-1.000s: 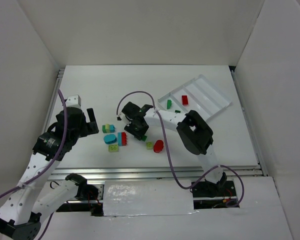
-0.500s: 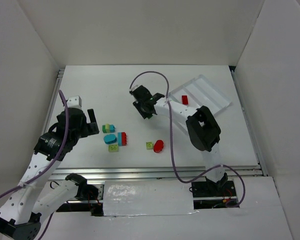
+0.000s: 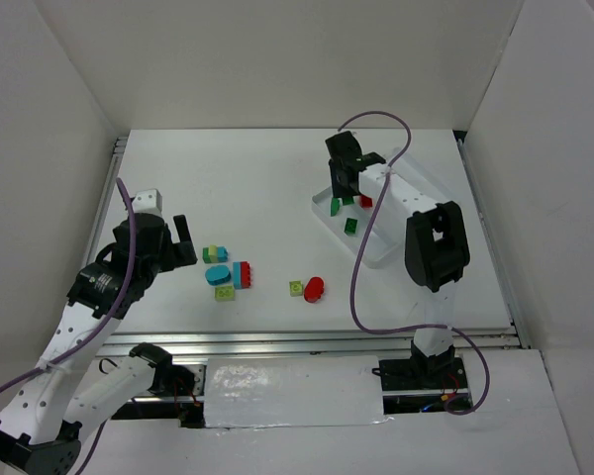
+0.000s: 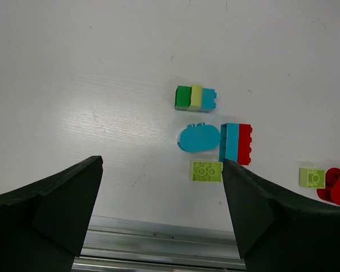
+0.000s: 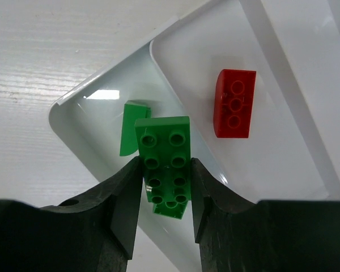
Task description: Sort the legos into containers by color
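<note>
My right gripper (image 3: 343, 186) is shut on a dark green studded brick (image 5: 164, 161) and holds it over the end compartment of the white tray (image 3: 400, 236). In that compartment lie a green rounded piece (image 5: 132, 128) and another green brick (image 3: 350, 225). A red brick (image 5: 234, 103) lies in the compartment beside it. My left gripper (image 4: 161, 226) is open and empty, near the loose bricks: a green-lime-cyan stack (image 4: 195, 98), a cyan rounded piece (image 4: 198, 137), a joined cyan and red brick (image 4: 236, 143) and a lime brick (image 4: 207, 171).
A small lime brick (image 3: 296, 288) and a red rounded piece (image 3: 314, 288) lie at the table's front middle. The metal rail (image 4: 158, 243) runs along the near table edge. White walls enclose the table on three sides.
My right gripper has moved from the loose bricks at mid-table up and right to the tray, carrying the green brick. The left arm has not moved.
</note>
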Controlling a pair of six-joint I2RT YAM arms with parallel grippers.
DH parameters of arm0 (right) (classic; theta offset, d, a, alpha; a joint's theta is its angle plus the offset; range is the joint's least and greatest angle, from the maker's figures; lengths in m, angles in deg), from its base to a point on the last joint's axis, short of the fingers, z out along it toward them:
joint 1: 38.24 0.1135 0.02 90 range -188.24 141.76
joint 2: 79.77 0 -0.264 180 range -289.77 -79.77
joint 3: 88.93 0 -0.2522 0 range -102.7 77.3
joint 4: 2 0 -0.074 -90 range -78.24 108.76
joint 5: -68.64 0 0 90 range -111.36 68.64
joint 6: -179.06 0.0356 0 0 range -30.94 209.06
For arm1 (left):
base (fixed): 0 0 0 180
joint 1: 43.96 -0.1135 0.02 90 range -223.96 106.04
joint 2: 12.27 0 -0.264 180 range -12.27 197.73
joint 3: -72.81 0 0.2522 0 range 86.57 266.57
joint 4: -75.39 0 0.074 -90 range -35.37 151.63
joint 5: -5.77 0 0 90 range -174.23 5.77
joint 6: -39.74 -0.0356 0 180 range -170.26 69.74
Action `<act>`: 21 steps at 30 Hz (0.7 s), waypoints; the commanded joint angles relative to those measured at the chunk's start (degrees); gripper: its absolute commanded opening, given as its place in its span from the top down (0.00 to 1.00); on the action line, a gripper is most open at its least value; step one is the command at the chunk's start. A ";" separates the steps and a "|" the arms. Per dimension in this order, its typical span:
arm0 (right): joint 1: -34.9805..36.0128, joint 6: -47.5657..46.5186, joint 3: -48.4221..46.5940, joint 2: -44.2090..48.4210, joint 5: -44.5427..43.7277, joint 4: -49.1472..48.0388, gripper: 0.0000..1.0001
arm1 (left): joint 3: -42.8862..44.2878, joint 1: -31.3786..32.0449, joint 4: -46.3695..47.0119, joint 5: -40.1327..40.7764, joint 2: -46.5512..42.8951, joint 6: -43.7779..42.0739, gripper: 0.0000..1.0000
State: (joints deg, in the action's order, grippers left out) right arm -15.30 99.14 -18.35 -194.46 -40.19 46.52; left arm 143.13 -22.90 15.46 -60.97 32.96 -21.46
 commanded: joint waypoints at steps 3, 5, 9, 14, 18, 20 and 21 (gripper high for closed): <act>0.97 2.66 -0.14 -0.09 -0.59 0.39 0.61 | -0.30 -0.23 1.96 -0.68 0.21 -0.06 0.00; 1.05 3.01 -0.76 -0.53 -0.68 0.83 0.47 | -0.30 -0.32 1.96 -0.68 0.56 -0.06 0.00; 1.23 4.15 -2.16 -0.36 -1.73 2.15 0.25 | -0.30 -0.23 2.05 -0.68 0.56 0.03 0.00; 2.19 5.64 -3.05 2.27 1.77 3.64 0.23 | -0.22 -0.23 1.79 0.20 0.38 0.38 0.00; 7.46 12.38 3.08 7.98 2.49 2.85 0.00 | -0.13 -0.23 0.91 2.65 0.12 1.87 0.00; 11.22 16.61 6.52 11.75 -1.27 3.11 0.00 | -0.13 -0.32 0.56 3.36 0.03 2.23 0.00; 12.47 22.90 10.36 13.25 -3.47 3.29 0.00 | -0.22 -0.23 0.91 3.19 -0.23 2.14 0.00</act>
State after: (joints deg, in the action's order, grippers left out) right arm -8.05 110.55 -12.87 -189.30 -39.60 48.27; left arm 143.13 -22.90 15.35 -59.72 33.64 -20.61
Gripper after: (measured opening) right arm 0.995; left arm 0.995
